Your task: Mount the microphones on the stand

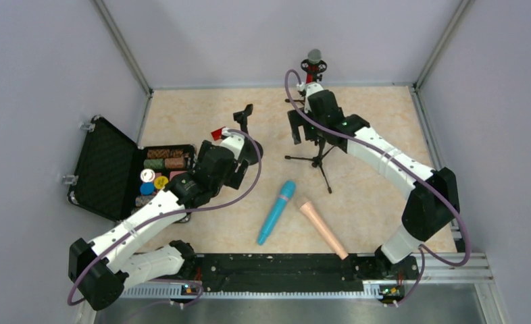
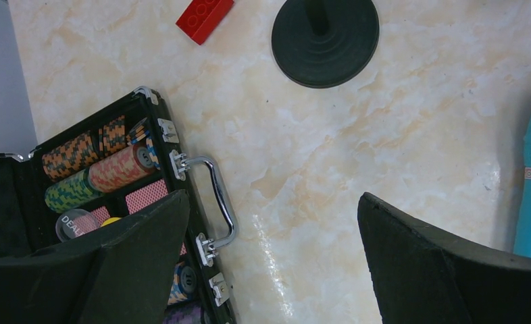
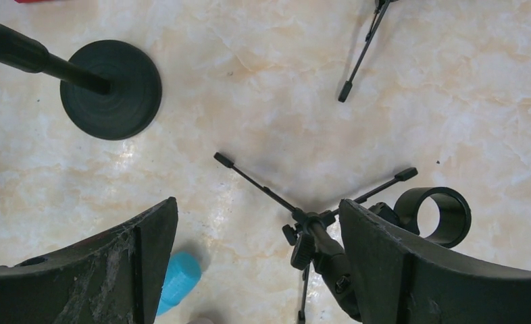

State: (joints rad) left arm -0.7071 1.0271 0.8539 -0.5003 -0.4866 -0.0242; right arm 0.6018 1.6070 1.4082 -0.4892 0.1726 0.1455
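Blue mic [image 1: 276, 210] flat, diagonal, right of left gripper [image 2: 273, 202]; left arm nearer. Right gripper [image 3: 257, 206] over tripod [image 3: 305, 220]. Both agape, empty.

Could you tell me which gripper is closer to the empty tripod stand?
Right. The right gripper hangs open directly over the tripod stand, whose hub shows between the fingers. The left gripper, also open, is off to its left beside the chip case.
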